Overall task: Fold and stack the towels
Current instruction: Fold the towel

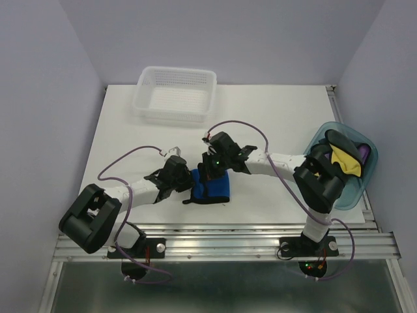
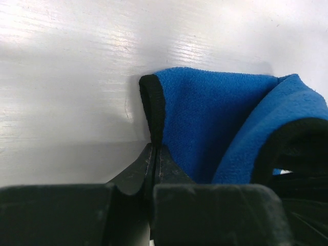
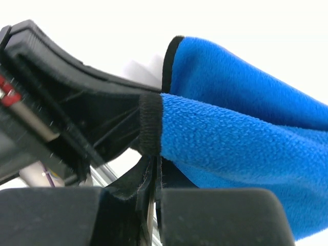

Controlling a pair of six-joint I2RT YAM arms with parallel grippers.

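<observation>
Left pincer [image 2: 155,156] and right pincer [image 3: 152,169] each pinch the black-hemmed edge of the blue towel [image 1: 212,186], near-centre on the table [image 1: 273,117]; carrying both corners level and together should square the fold.

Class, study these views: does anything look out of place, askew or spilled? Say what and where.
The tub at the table's right edge sits askew and seems to overhang it, towels heaped in it unfolded. The blue towel, pinched by the left gripper and right gripper, is merely mid-fold. Nothing looks spilled.
</observation>
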